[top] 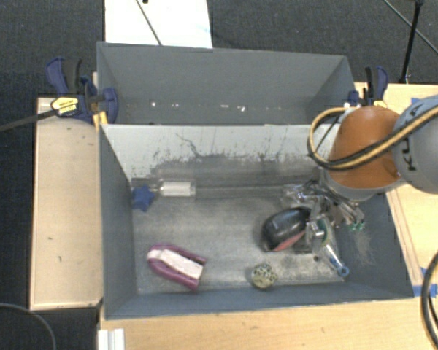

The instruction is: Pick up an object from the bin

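1. Dark carpet lies around a grey metal bin [226, 86], which has sloped, scratched walls and a dull, flat floor.
2. On the right part of the floor the gripper [315, 228] is low, and its shiny metal parts are just beside and partly over a black thing [281, 228].
3. That black thing is rounded and glossy, with a red strip on its near side; it lies on the floor, right of the middle.
4. I cannot tell if the gripper is spread or pressed together, nor if it pinches the black thing.
5. Above the gripper sits the smooth orange cover [361, 152] of the wrist, with a yellow and black cable looped over it.
6. At the far left of the floor a clear tube [174, 189] with a blue cap lies along the far wall.
7. At the near left lies a purple thing [177, 265], oblong, with a white part.
8. A small speckled ball [262, 275] rests by the near wall, near the black thing and well apart from the purple thing.
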